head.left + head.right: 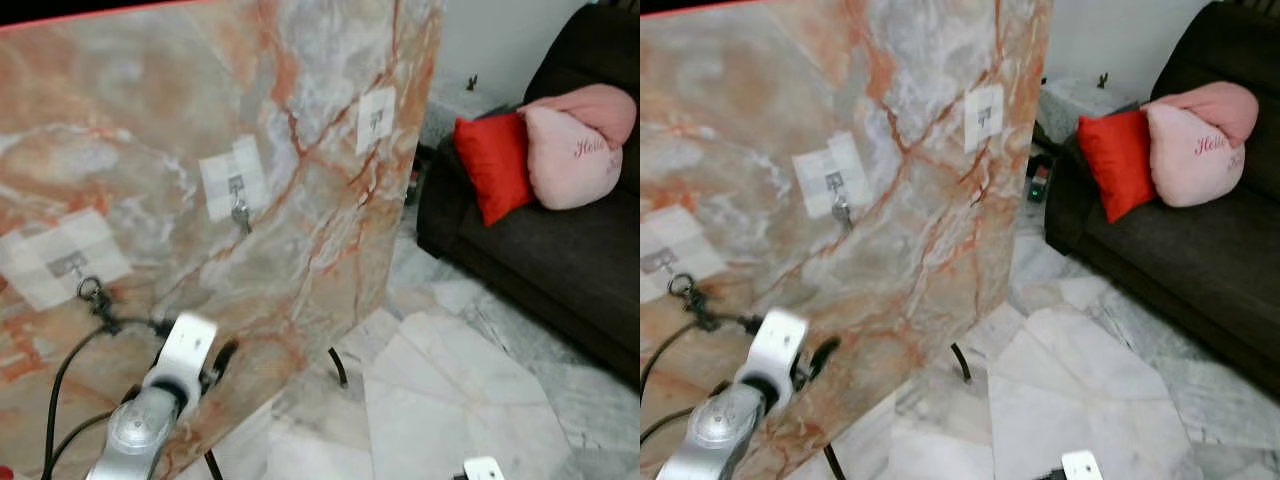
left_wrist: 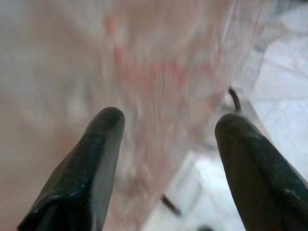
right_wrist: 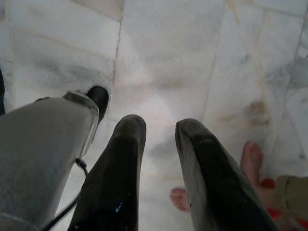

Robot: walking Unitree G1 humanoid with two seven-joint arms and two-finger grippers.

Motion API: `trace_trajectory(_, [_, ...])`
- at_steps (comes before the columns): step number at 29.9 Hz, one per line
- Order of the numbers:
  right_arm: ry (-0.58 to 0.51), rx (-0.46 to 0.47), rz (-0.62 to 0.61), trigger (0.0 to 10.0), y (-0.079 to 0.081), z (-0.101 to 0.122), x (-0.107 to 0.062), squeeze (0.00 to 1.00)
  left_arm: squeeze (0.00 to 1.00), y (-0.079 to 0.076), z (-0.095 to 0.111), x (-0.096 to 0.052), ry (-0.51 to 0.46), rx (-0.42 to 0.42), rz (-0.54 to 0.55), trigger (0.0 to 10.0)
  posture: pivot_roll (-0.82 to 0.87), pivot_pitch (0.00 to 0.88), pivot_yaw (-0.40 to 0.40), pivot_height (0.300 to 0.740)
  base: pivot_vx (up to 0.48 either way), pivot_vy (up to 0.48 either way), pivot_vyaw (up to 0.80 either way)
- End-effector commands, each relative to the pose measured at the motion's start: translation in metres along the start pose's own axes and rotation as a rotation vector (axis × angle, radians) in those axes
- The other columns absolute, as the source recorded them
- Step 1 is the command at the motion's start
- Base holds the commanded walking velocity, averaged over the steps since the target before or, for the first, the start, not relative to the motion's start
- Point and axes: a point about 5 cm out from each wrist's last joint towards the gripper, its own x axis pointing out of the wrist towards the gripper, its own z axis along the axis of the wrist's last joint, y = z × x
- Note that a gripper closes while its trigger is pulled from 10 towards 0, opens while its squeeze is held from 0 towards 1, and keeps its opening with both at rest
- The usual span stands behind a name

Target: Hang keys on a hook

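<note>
Step in hand: judging by the layout, the hang looks done or nearly so. The keys [image 1: 96, 298] dangle just under the nearest hook [image 1: 68, 266], on its white patch on the marble panel [image 1: 300, 80], just ahead of the left claw [image 1: 195, 350] and a little to its left. Whether the ring is truly seated on the hook is too small to tell.

Left claw: fingers [image 2: 91, 159] spread wide, nothing between them, pointing at the panel face from close by. Wrist view is blurred.

Right claw [image 3: 159, 144]: hangs idle, pointing at the marble floor [image 3: 163, 57], fingers a narrow gap apart, empty.

Next move, as a judgement: back the left claw straight off the panel without brushing the keys or the black cable [image 1: 60, 380] looping beside the arm. If the ring is not on, it needs a regrasp and a lift over the hook tip.

Around:
- Two more hooks further along the panel, beyond the claw to its right: middle hook [image 1: 238, 190] has something small hanging on it, far hook [image 1: 376, 118] looks bare.
- Panel stands on thin black legs [image 1: 338, 365], so a push could tip it.
- Dark sofa [image 1: 560, 250] well off to the right, with red cushion [image 1: 492, 165] and pink cushion [image 1: 575, 145].
- A person's bare feet [image 3: 252, 159] on the floor near the right claw.
</note>
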Motion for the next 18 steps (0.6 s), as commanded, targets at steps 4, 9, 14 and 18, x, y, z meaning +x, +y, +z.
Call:
trace_trajectory(4, [0.009,0.001,-0.005,10.0,-0.003,-0.002,-0.001,0.0,0.0,-0.006,-0.043,0.008,0.104,-0.032,-0.018,10.0,0.1,0.0,-0.112,0.74,0.0,0.0,0.0])
trace_trajectory(9, [0.023,0.004,-0.007,10.0,-0.002,-0.004,-0.001,0.0,0.0,0.0,-0.083,0.016,0.226,-0.237,0.105,10.0,0.08,0.0,-0.104,0.74,0.0,0.0,0.0])
trace_trajectory(14, [0.027,0.031,-0.002,10.0,0.0,-0.006,0.0,0.0,0.0,0.001,-0.115,0.005,0.381,-0.379,0.143,10.0,0.08,0.0,-0.096,0.74,0.0,0.0,0.0])
trace_trajectory(18, [0.015,0.113,-0.008,10.0,0.005,-0.008,0.0,0.0,0.0,-0.015,-0.137,-0.006,0.499,-0.284,0.078,10.0,0.02,0.0,-0.048,0.74,0.0,0.0,0.0])
